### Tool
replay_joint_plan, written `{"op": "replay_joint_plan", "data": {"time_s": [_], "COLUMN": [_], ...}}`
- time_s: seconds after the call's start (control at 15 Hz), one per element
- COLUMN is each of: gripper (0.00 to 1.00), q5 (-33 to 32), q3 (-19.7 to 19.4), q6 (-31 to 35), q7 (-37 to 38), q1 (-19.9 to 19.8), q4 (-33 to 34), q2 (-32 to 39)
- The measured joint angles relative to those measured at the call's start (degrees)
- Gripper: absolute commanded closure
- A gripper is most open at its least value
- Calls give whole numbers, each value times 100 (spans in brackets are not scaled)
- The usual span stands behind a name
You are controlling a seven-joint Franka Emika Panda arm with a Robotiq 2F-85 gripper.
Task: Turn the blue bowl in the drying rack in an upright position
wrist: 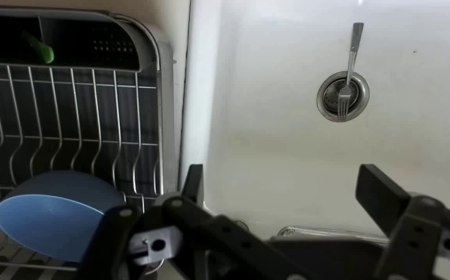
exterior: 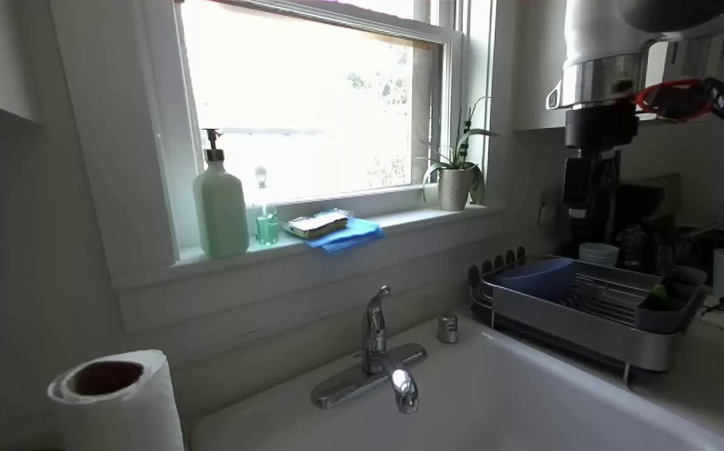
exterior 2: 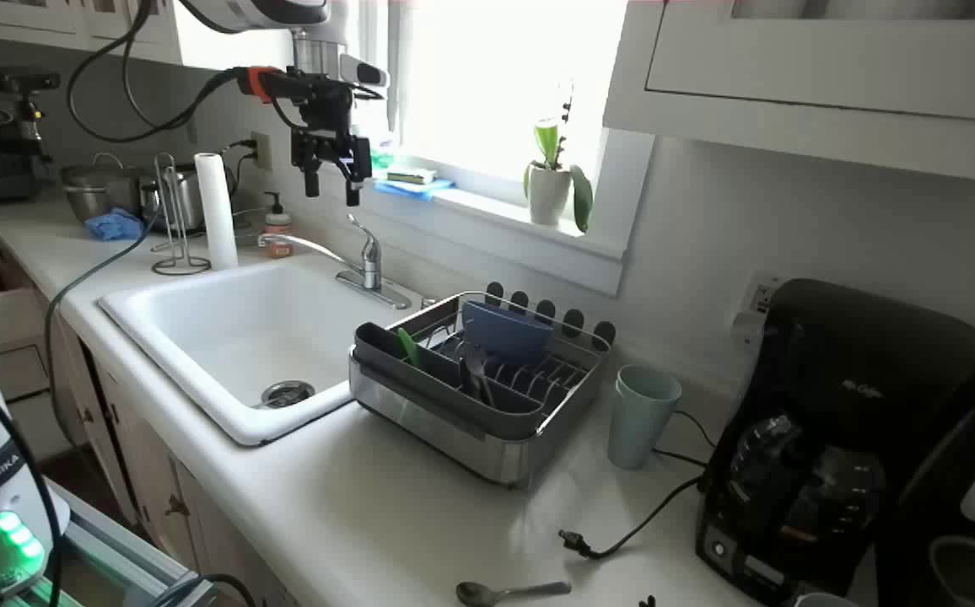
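One kitchen worktop (exterior 2: 352,480) carries, just beside a white sink (exterior 2: 226,333), the drying rack (exterior 2: 428,430), where the blue bowl (exterior 2: 506,331) sits tipped on its side — so the righting appears wholly undone, with the grasp, the turn and the setting-down all apparently left. Above the white sink, the gripper (wrist: 281,186) hangs spread wide with nothing in its grasp — touching nothing in view, and well apart from the blue bowl it is meant to turn upright.
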Motion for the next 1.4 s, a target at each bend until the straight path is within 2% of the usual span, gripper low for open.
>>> {"op": "replay_joint_plan", "data": {"time_s": [0.6, 1.0, 1.4], "gripper": [0, 0, 0], "q5": [-14, -56, -68], "q3": [0, -216, -559], "q6": [-41, -101, 562], "q7": [95, 292, 386], "q1": [-2, -105, -337], "q4": [10, 444, 1279], "q2": [80, 1392, 2420]}}
